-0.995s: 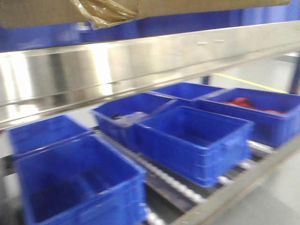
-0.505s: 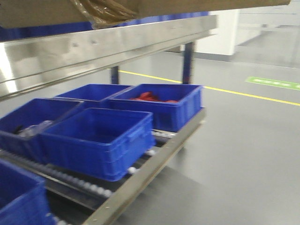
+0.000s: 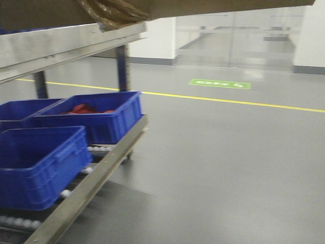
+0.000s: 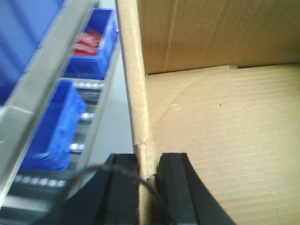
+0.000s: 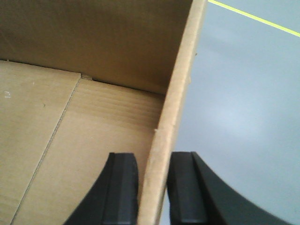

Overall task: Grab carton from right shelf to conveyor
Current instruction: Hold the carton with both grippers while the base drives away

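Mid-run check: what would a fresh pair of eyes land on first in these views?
The open carton fills both wrist views, with the left end effector and right end effector each pinching one of its side walls. In the front view it spans the top edge, above blue bins on a roller rack at left, the far one holding red items. A yellow line crosses the grey floor.

Brown corrugated carton (image 4: 211,131), open-topped and empty, held aloft.

Soft indoor light; motion-blurred front view, hazy edges.
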Controlling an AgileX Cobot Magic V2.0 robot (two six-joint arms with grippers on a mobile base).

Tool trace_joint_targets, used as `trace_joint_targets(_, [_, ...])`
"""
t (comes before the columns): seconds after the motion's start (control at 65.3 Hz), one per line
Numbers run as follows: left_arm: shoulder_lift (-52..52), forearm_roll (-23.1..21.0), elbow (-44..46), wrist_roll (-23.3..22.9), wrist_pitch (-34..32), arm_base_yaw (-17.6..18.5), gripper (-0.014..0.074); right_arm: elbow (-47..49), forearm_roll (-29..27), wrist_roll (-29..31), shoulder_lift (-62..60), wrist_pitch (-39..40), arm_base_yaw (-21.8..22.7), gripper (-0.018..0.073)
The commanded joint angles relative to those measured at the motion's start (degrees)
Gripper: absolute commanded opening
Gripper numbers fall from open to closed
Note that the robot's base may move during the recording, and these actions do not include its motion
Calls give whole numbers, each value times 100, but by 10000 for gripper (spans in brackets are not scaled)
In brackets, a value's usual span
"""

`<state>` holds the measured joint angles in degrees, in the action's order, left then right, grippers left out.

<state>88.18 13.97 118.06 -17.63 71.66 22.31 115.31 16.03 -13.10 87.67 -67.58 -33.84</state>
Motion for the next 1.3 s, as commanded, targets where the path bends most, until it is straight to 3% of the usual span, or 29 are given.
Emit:
trace_joint_targets(0.0, [-59, -567, 17, -15, -284, 144, -18, -4, -209, -40, -24, 575, -48, -67])
trace_joint_targets(1.286, [-59, -567, 17, -15, -284, 144, -18, -4, -209, -40, -24, 575, -48, -67])
